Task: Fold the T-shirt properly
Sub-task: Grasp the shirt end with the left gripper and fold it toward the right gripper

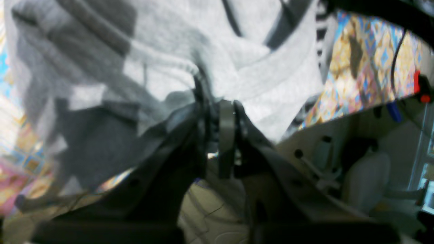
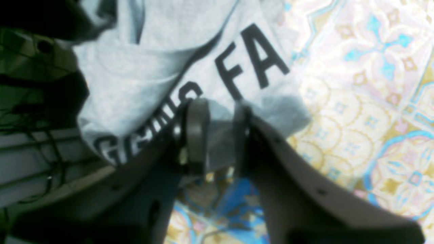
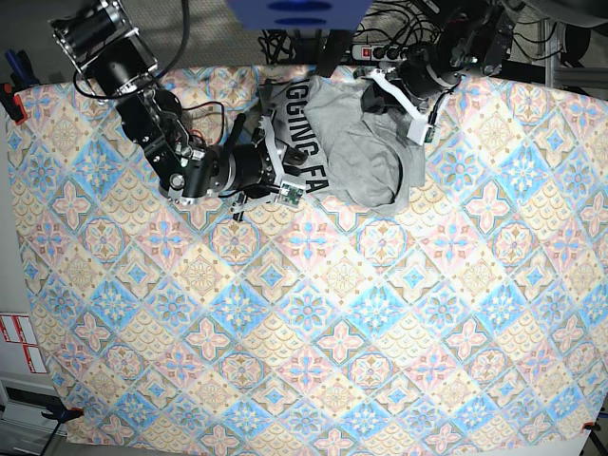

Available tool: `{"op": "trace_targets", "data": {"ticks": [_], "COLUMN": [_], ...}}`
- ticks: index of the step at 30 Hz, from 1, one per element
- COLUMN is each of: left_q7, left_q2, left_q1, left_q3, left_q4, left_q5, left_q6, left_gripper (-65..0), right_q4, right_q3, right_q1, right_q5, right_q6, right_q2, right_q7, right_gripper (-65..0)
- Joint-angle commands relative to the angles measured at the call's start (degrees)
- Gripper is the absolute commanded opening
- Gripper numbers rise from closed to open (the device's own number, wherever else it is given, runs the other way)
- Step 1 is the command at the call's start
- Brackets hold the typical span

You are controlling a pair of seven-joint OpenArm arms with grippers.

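One T-shirt, grey, bunched at the far edge of the table, a little right of centre. Lettered side partly up: black block letters run along its left part in the base view, plain grey fabric folded over the right part. One tablecloth, pastel diamond pattern, covers the whole table.

Two arms, both at the far edge. The right gripper comes in from the far left, fingers over a fold at the shirt's near-left hem, just below the letters "FA"; grey cloth lies beyond the fingers, which stand part open, not pinching the shirt. The left gripper reaches in from the far right at the shirt's far-right part; its jaws are pressed together with a ridge of grey fabric caught in them, cloth rising in creases above the tips. In the base view that gripper sits over the shirt's far-right corner.

Edges: shirt's far edge lies close to the table's far edge, cables and a power strip just beyond. Shirt's near hem rounded and crumpled, not flat. Sleeves cannot be told apart in the bunch.

Open room: near half of the cloth, left side and right side all bare pattern, well apart from both arms
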Motion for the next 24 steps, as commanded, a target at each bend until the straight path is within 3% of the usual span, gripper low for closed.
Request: {"op": "trace_targets", "data": {"ticks": [1,5,12,24], "left_q7": [-0.6,-0.6,-0.6,-0.7], "left_q2": [-0.4,-1.8,-1.9,-3.8], "left_q1": [0.6,2.8,6.3,10.7], "left_q3": [-0.2,-1.7,-8.2,-11.1], "left_q4": [1.8,4.9,6.1,6.7], "left_q5": [-0.2,-0.2,-0.2,-0.3], "left_q6": [-0.5,-0.5,-0.5,-0.5], "left_gripper": [-65.0,-65.0,-65.0,-65.0], "right_q4": [0.9,0.9,0.9,0.8], "right_q3": [0.5,0.5,0.5,0.5], "right_q1": [0.9,0.8,0.9,1.0], "right_q5": [-0.7,-4.8,-5.0,-5.0], "right_q6": [0.1,0.1,0.1,0.1], "right_q2": [0.2,0.2,0.2,0.2], "right_q7": [0.9,0.9,0.9,0.9], "right_gripper": [-52.0,-52.0,-52.0,-52.0]}}
